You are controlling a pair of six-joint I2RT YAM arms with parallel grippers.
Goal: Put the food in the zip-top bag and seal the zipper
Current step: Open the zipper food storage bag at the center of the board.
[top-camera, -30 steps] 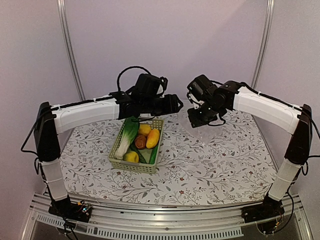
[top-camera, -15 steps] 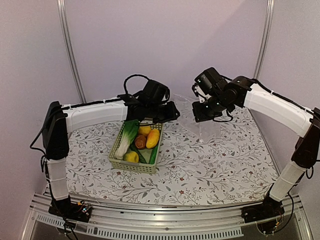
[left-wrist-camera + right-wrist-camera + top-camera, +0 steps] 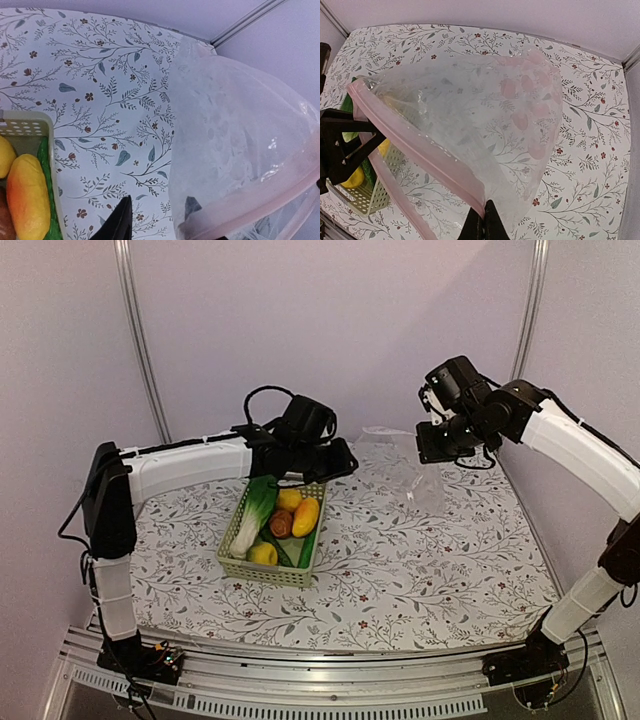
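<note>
The left arm reaches from the bench's left edge out over the far end of the pale green basket, which sits left of centre and well back from the near edge. Inside lie a white-stalked leafy green, lemons, a reddish-brown round piece, an orange-yellow oblong piece and a cucumber that is largely covered by the others.

Just past the basket's far right corner, the left gripper has its jaws partly apart, with bench pattern showing in the gap. One fingertip is dark behind the plastic film and the other is outside it, so the rim hangs loose between them.

The zip-top bag billows between the two grippers over the far right of the bench. Its zipper runs along the open mouth. The right gripper has its jaws pinched together on the zipper. A broad stretch of patterned bench lies between the basket and the right edge.

From above, the bag is nearly lost against the pale patterned bench. Whether its bottom touches the bench cannot be told. The left wrist view crops its lower corner.
</note>
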